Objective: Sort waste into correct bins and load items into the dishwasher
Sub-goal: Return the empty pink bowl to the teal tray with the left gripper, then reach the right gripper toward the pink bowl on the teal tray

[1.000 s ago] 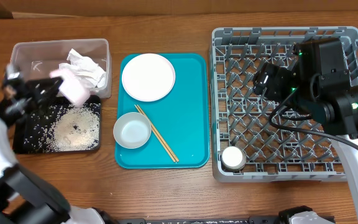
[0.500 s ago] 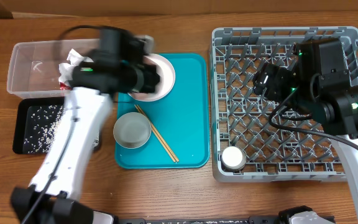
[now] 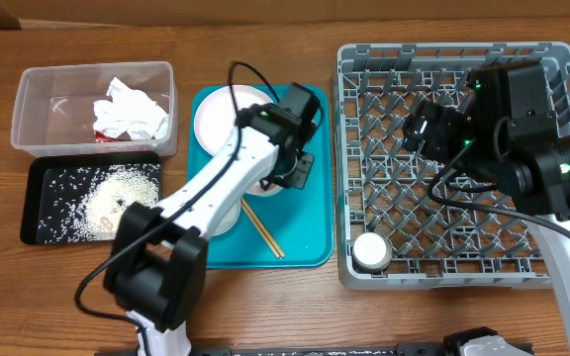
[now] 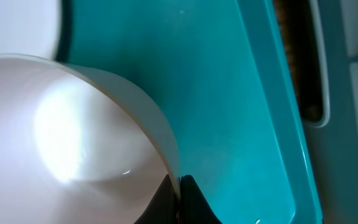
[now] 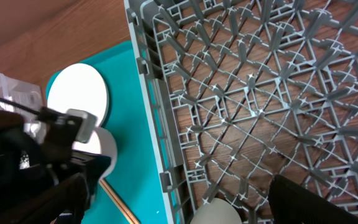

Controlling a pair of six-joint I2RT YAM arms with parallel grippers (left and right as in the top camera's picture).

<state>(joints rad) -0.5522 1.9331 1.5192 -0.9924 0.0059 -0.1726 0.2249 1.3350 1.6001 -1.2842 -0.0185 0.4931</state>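
Left end effector (image 4: 179,186) moved over teal tray (image 4: 235,118); seemingly pinching bowl (image 4: 73,137) rim

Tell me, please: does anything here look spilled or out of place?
Nothing has spilled. The rice lies scattered, but inside the black tray. Only the bowl looks askew: the left gripper holds it tilted by its rim over the teal tray.

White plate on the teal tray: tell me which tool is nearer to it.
Left. The left tool is over the teal tray beside the plate, shut on the rim of a bowl; the right tool hangs open over the dish rack, farther off.
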